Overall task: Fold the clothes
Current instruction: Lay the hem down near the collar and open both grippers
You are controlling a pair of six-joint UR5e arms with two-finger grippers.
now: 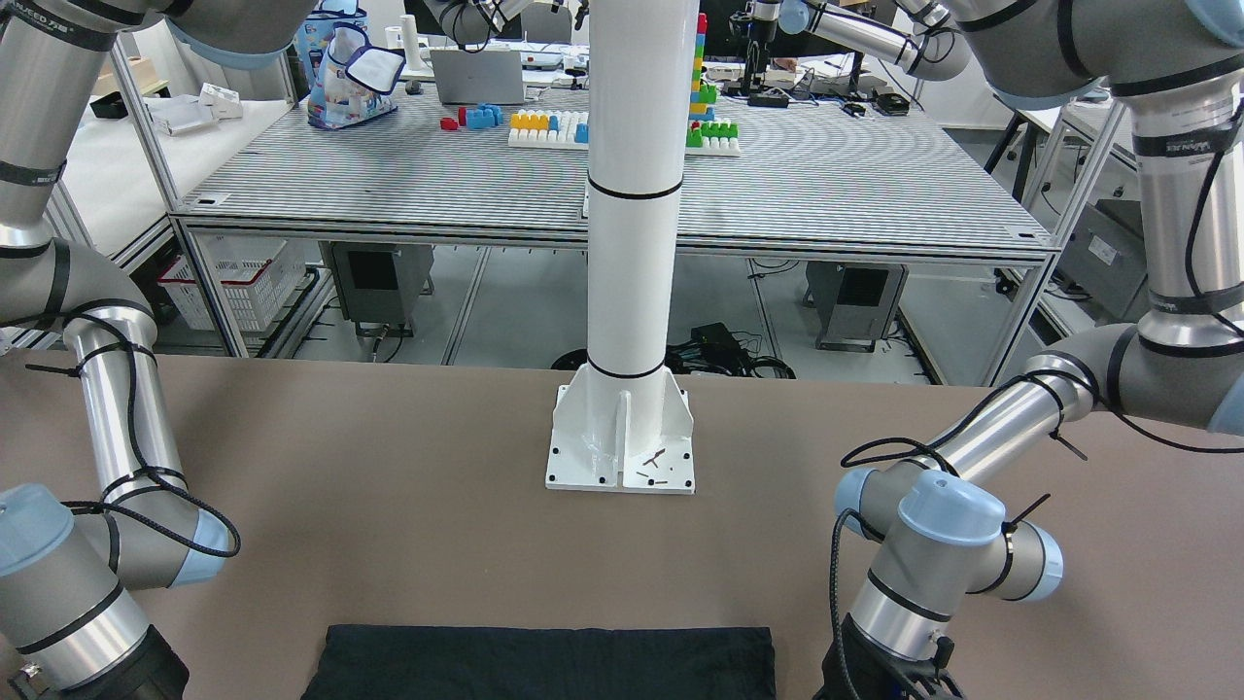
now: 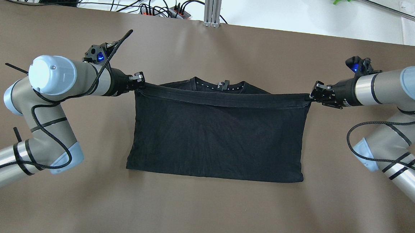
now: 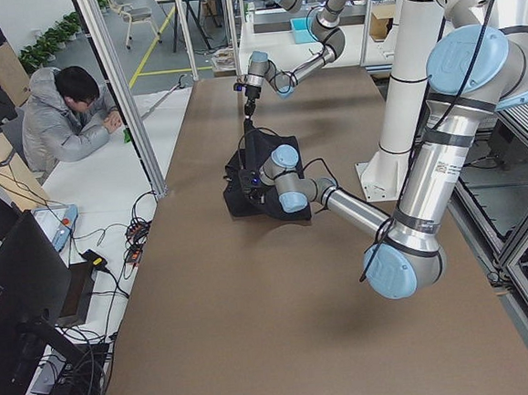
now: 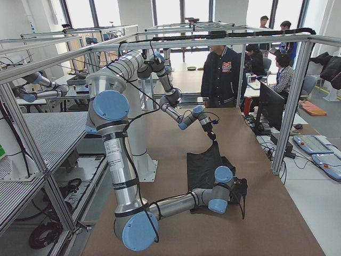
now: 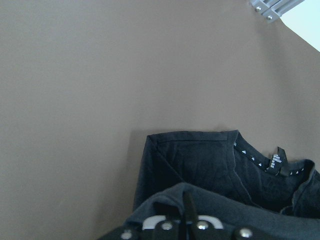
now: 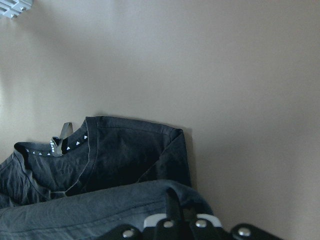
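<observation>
The clothes [image 2: 215, 138] are laid midway along the table [image 2: 201, 210], hem corners pinched by the left gripper [image 2: 140, 82] and right gripper [image 2: 311, 96] (collar [image 2: 218, 84] uncovered). A skewed fold would be caused by uneven release.

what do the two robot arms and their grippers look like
Both the left arm and right arm are silver-grey tubes with pale blue round joint caps, black bands and a zip-tied black braided cable. The left gripper and right gripper are small and black, each near a blue light.
</observation>
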